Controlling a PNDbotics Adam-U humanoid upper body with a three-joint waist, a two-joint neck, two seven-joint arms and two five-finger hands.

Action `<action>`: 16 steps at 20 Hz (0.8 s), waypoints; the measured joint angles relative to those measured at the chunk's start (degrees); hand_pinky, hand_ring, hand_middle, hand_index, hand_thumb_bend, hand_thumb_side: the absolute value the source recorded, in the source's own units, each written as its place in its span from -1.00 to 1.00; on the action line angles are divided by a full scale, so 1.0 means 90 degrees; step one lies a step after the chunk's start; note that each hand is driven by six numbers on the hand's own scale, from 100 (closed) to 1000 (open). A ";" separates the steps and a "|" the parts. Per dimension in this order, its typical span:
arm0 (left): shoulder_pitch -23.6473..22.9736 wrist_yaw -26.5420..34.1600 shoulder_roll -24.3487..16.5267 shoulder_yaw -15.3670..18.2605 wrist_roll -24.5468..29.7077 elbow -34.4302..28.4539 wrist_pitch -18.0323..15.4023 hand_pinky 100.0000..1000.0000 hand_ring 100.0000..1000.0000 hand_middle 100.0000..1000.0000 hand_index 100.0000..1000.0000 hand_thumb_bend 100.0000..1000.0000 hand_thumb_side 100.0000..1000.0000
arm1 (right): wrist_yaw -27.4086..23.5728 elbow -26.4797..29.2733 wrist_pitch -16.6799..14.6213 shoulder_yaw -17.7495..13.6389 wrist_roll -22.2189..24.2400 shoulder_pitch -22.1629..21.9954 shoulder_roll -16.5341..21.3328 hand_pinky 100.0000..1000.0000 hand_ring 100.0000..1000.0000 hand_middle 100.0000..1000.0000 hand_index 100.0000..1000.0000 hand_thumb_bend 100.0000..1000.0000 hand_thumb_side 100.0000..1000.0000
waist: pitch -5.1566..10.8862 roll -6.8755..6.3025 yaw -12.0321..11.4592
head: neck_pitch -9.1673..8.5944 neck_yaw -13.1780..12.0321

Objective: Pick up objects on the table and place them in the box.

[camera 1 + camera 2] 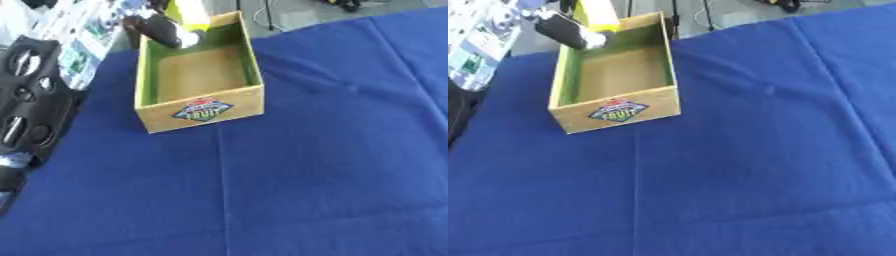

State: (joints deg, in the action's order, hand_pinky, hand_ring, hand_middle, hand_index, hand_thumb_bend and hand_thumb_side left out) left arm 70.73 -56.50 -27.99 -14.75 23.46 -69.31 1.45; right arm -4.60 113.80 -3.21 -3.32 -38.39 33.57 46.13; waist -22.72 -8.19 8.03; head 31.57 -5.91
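Note:
A wooden box [203,110] with a green inner lining and a fruit label on its front wall stands on the blue cloth at the upper left. Its brown floor [199,73] shows nothing inside. Over the box's far left corner my left hand [160,28], black with a pale fingertip, holds a yellow object [189,13]. The view's upper edge cuts off the object's top, and its shape is unclear. My left arm [28,95] runs up the left edge of the left eye view. My right hand shows in neither view.
The blue cloth [745,165] covers the table across the middle, right and front, with soft creases. The shiny, patterned thing at the upper left is part of my left arm. Grey floor and cables show past the table's far edge.

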 measured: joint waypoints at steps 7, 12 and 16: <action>0.0121 -0.0551 0.0286 0.0108 -0.0123 0.0900 -0.0184 -0.84 -0.30 -0.42 -0.15 -0.66 -0.28 | -0.0016 0.0000 -0.0026 0.0021 0.0044 0.0083 -0.0001 0.32 0.37 0.06 0.41 -1.00 0.99 | -0.0013 -0.0005 0.0049 | 0.0000 -0.0038; 0.0186 -0.0960 0.0423 0.0267 -0.0329 0.1568 -0.0313 -0.71 -0.22 -0.37 -0.06 -0.57 -0.18 | -0.0052 0.0000 -0.0036 0.0022 0.0053 0.0083 -0.0001 0.32 0.37 0.06 0.41 -1.00 0.99 | -0.0032 -0.0012 0.0072 | 0.0000 -0.0064; 0.0270 -0.1264 0.0556 0.0381 -0.0533 0.2096 -0.0518 -0.50 -0.07 -0.22 0.15 -0.34 -0.01 | -0.0056 0.0000 -0.0036 0.0021 0.0053 0.0082 -0.0002 0.32 0.37 0.06 0.41 -1.00 0.99 | -0.0059 -0.0012 0.0095 | -0.0001 -0.0076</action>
State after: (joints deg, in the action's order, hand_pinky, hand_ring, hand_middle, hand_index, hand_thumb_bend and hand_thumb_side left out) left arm 73.16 -67.88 -22.98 -11.32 18.66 -50.45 -3.21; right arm -5.10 113.80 -3.53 -3.13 -37.91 34.31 46.11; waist -23.25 -8.29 8.88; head 31.56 -6.59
